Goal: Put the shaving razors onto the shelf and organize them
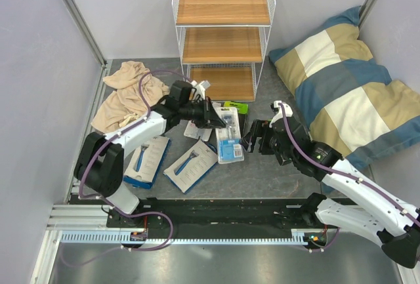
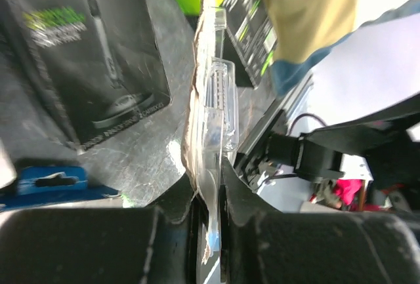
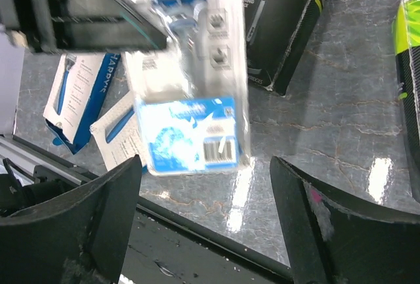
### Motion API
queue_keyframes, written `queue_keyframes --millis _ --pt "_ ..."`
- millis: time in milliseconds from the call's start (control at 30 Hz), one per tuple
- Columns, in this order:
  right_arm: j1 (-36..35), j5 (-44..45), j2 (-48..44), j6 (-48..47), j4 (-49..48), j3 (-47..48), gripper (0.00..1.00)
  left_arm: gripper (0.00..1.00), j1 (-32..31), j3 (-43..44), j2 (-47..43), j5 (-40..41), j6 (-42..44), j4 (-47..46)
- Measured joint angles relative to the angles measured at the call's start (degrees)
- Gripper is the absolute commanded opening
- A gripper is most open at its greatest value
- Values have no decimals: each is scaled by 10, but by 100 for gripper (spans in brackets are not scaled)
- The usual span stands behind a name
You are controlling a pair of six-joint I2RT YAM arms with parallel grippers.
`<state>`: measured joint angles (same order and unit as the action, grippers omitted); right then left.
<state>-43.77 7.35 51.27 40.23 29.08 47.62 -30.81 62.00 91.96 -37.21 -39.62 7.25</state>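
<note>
While my left gripper (image 1: 215, 116) is pinched nearly closed on the top end of a white-and-blue blister card (image 1: 229, 141), the card hangs over the middle of the table surface (image 1: 262, 172). That puts it in front of the shelf (image 1: 223, 5), which stands at the far edge. From the left wrist I see the card edge-on, clamped between both fingers.

My right gripper (image 1: 251, 138) sits just beside the card's right edge, spread wide and gripping nothing.

All 3 wooden boards are bare, so I judge 0 of 6 packs placed. A white razor pack (image 1: 146, 161) and its twin pack (image 1: 191, 164) lie flat toward the near-left corner. A black-and-green box (image 3: 289, 28) and a 2nd black-and-green box (image 3: 408, 61) lie near the shelf's foot. What looks like a 2nd blister card (image 1: 196, 130) lies under my left arm.

I reckon the held card goes up 1st, which leaves 5 to fetch and then line up on the boards.
</note>
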Motion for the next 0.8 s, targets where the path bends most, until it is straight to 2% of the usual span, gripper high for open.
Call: queue_keyframes --millis 133,233,433,800 --pt "0 -13 2 -6 -18 1 91 2 49 5 -24 -38 0 1" --pt "0 -30 5 -10 -37 1 98 2 83 10 -42 -68 0 0" --pt "0 -78 14 -10 -100 -2 98 2 143 17 -76 -132 2 -1" --pt "0 -165 70 35 -256 -57 98 2 156 18 -96 -216 0 -44"
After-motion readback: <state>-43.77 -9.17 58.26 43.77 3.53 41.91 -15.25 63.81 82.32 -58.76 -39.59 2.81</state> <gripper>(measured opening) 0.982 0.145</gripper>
